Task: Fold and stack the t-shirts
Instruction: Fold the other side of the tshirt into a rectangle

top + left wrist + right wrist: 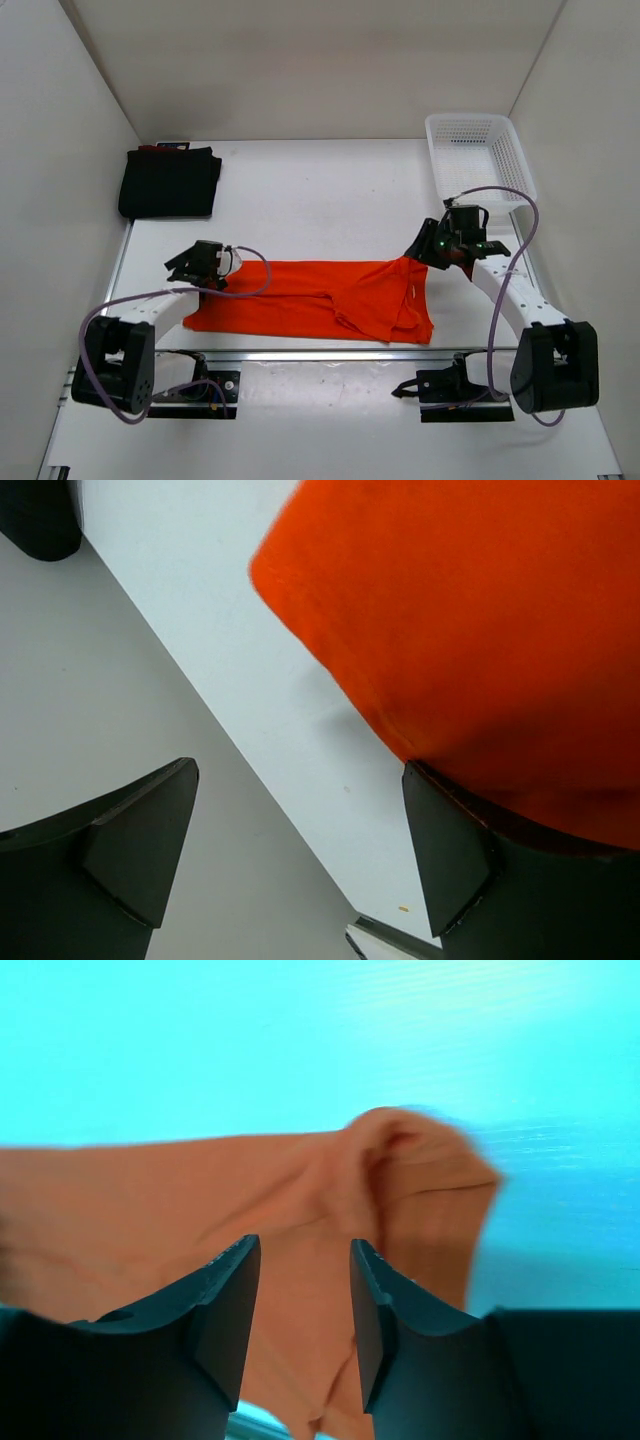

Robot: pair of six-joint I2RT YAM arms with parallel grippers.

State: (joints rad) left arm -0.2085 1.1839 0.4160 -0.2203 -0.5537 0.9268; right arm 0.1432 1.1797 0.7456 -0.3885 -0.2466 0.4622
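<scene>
From above, the white mesh basket (495,160) stands at the table's far right. The orange t-shirt (300,300) lies nearer than the basket and to its left, flattened into a long band. The end closer to the basket is rumpled, with folds and a corner peaked upward. The black t-shirt (170,182) sits folded in a neat square well apart from the basket, level with it on the far left. A thin strip of dark red cloth (152,148) shows at its far edge. The right gripper (432,250) hangs just on the near side of the basket, at that peaked corner. The left gripper (198,265) is at the band's end farthest from the basket.

The left wrist view shows the left gripper (300,780) spread wide, with smooth, bright orange cloth reaching one finger (450,850).

In the right wrist view the right gripper (305,1250) is parted by a narrow gap. The shirt, paler here, lies creased beyond it.
</scene>
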